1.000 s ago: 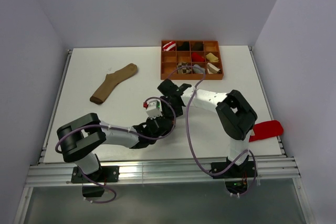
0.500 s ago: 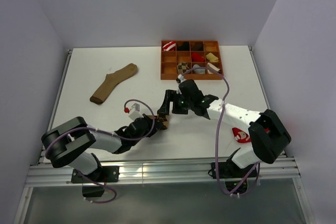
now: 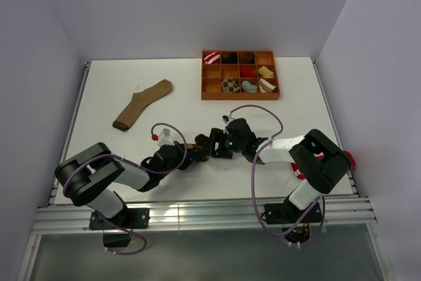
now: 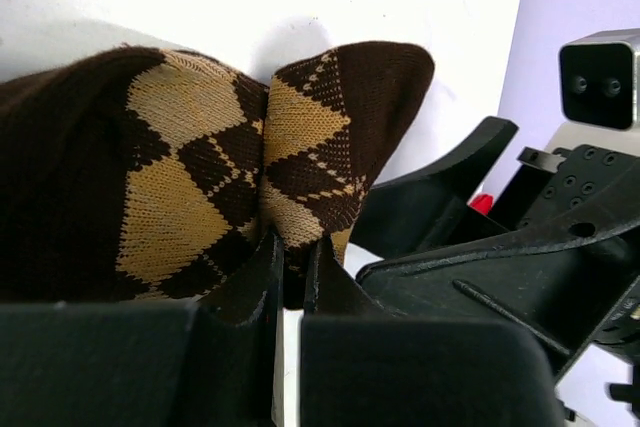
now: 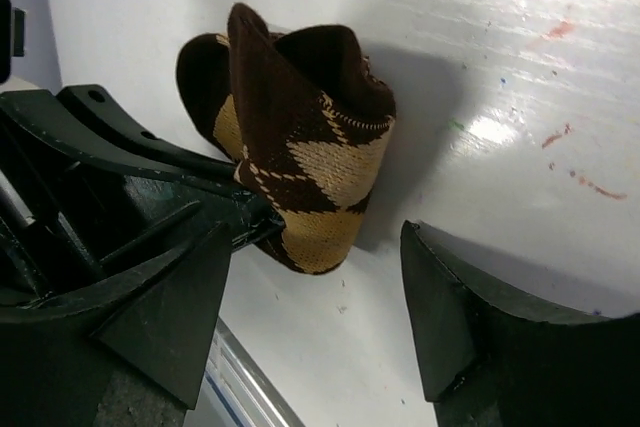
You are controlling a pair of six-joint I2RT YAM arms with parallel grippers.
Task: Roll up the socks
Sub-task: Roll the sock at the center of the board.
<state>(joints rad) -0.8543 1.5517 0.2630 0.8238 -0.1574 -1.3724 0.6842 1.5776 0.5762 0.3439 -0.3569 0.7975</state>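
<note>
Overhead the dark argyle sock (image 5: pixel 300 162) is barely visible; wrist views show the left claw (image 4: pixel 292 247) pinching it, right claw (image 5: pixel 320 297) wide

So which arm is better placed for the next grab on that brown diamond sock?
Probably right: the right gripper stands open facing the dark argyle sock, free to close on it. The left gripper is shut on the sock's fold, so occupied.

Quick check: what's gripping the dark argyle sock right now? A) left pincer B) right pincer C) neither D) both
A: the left pincer is pinched shut on the dark argyle sock, while the right pincer stands open in front of it, not clamping it.
</note>
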